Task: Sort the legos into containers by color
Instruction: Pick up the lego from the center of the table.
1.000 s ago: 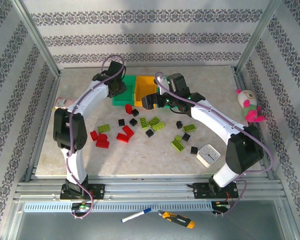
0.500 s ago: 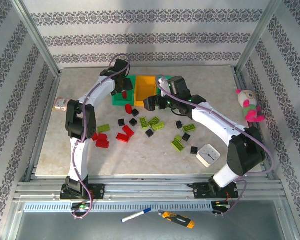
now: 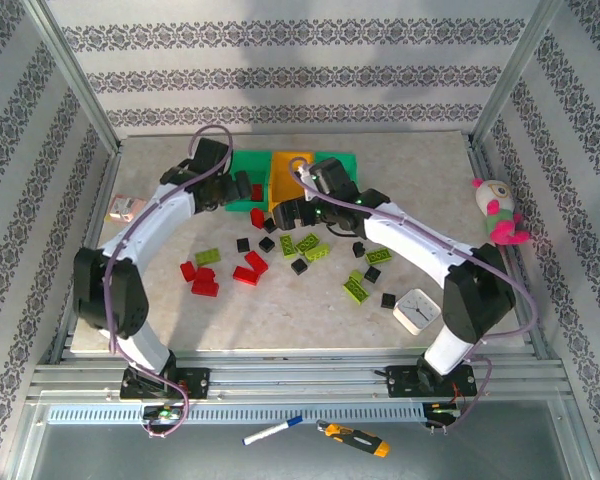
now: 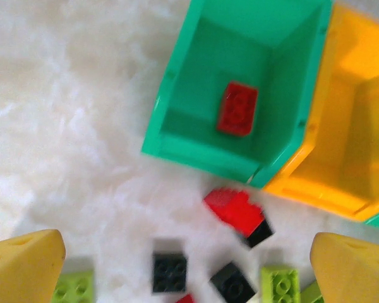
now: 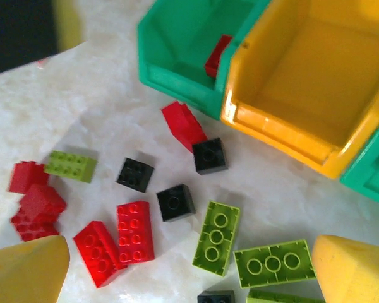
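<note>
Left gripper (image 4: 189, 268) and right gripper (image 5: 189, 268) both gape wide, holding nothing. One red studded plastic brick (image 4: 237, 108) lies in the left green plastic bin (image 4: 196, 151), touching the orange-yellow plastic bin (image 5: 284, 136). The right green bin (image 5: 374, 170) is cut off. Loose red, lime and black bricks (image 5: 175, 202) lie on the pale table (image 5: 114, 113), near the bins.

My right hand (image 5: 189, 273) hangs with its yellow fingertips (image 5: 26, 270) spread wide above the surface (image 5: 95, 95). One red brick (image 5: 216, 57) lies in the green bin (image 5: 177, 38), which touches the yellow bin (image 5: 303, 88). Loose bricks (image 5: 136, 230) in red, black and lime lie scattered on the surface before them.
</note>
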Controlling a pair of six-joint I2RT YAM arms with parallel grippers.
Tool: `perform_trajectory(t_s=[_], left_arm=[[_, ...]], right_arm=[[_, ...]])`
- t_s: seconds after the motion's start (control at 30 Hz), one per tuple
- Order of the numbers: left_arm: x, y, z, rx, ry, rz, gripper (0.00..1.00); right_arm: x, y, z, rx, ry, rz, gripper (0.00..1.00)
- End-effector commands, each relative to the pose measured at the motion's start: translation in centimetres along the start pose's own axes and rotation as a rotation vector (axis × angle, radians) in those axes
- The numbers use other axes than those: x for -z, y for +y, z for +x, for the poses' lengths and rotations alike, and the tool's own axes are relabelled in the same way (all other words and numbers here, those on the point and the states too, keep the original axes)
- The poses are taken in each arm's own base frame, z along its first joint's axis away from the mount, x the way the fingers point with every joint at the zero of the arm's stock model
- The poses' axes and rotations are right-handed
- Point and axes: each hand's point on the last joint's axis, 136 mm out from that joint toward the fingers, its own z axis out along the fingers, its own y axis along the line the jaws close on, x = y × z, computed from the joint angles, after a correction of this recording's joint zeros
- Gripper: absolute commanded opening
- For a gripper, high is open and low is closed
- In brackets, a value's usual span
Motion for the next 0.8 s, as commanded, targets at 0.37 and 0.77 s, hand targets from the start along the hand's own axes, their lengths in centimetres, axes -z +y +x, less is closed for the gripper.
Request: perform_trajectory(t_s=[0.37,0.77], left_arm=[[3.1,-0.7,5.5,-0.275,-0.282,0.393,0.99],[4.7,-2.2,10.1,-0.575,-0.312,0.542,0.99]], right_arm=[[-0.4,-7.7,10.5,-0.599,0.254,0.486,0.95],[-5.5,-7.4,11.2,-0.968,0.155,0.384,0.82]])
